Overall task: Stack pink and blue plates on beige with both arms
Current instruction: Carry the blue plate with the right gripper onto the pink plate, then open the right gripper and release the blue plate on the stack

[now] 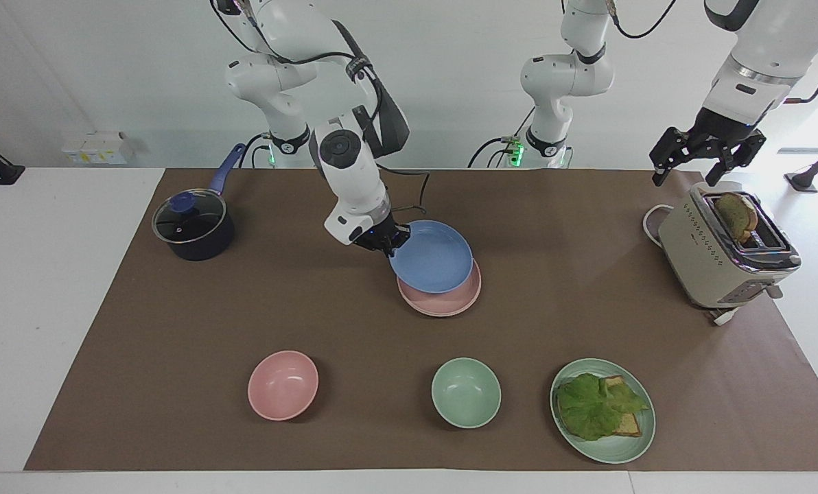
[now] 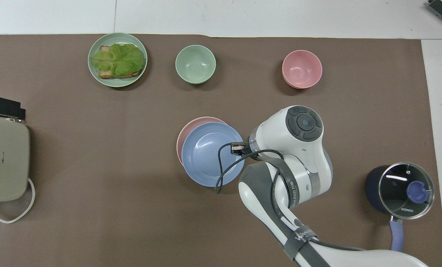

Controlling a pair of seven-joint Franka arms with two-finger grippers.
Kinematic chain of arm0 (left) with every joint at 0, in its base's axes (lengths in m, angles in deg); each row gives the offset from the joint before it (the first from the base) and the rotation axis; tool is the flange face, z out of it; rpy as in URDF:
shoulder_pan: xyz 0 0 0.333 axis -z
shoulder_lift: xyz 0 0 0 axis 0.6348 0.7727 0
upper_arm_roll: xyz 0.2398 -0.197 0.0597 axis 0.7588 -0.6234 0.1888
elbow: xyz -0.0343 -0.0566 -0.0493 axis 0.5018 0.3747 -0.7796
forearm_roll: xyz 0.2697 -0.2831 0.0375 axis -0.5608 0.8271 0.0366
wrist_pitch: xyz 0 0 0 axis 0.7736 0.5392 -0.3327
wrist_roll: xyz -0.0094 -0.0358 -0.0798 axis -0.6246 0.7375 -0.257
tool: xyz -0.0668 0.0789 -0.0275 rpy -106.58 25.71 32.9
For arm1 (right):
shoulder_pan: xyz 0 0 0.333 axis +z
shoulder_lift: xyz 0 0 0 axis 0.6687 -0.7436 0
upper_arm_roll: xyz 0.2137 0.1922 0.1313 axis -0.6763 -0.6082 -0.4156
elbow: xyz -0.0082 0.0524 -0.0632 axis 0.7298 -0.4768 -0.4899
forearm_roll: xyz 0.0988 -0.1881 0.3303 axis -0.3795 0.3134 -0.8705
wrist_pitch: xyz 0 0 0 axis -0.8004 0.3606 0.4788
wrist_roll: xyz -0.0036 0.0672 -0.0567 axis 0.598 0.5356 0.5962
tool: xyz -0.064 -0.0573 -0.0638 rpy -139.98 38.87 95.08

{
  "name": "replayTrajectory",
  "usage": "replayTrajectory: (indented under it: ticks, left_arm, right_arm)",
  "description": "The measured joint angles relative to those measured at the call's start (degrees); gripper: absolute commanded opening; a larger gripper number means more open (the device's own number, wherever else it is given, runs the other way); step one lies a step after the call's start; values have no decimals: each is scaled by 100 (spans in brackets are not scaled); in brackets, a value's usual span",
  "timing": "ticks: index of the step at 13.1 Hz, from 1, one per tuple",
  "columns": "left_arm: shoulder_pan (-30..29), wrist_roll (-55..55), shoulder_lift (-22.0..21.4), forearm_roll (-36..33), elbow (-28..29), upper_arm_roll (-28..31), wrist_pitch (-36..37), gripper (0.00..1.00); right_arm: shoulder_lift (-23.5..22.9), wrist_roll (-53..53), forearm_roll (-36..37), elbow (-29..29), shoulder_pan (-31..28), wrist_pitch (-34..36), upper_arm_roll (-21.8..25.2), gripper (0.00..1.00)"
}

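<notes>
Starting at the right arm's end of the table point(image 1: 244, 309), a lidded pot point(image 1: 193, 226) stands apart from the work and plays no part in it. Next comes the right tool point(image 1: 381, 241), clamped shut on the rim of the blue plate point(image 1: 433, 257) at the edge nearest the pot. It holds that plate over the pink plate point(image 1: 443, 305), covering most of it. The blue plate looks slightly tilted, and we judge it is not yet resting flat, since a crescent of pink shows on the edge farther from the robots. We cannot make out a beige plate; it may lie hidden under the pink one, but we cannot tell. If it does, the pink step is done and the blue is nearly there: what remains, in our judgement, is to centre the blue plate, lower it, let go and draw the arm away. At the left arm's end of the table, the left tool point(image 1: 683, 175) waits over the toaster point(image 1: 718, 264), its fingers spread wide and holding nothing; we see no further job left for it.
</notes>
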Motion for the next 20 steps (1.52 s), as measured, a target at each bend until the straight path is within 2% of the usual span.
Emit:
replayTrajectory:
  ticks: [8,9,10,11,16,20]
  left_arm:
    - [0,0,0,0,0,0,2,100]
    - [0,0,0,0,0,0,2,100]
    - [0,0,0,0,0,0,2,100]
    - [0,0,0,0,0,0,2,100]
    - [0,0,0,0,0,0,2,100]
    - [0,0,0,0,0,0,3,100]
  right_arm:
    - [-292,-5,-92,2,32,-514,4,1]
    - [-309,-5,-124,3,32,-532,4,31]
    - [-320,-5,-136,4,32,-535,5,93]
    - [-323,-5,-139,5,32,-535,6,100]
    - [-316,-5,-96,144,46,-539,8,100]
    - [70,-5,801,269,-202,-409,111,100]
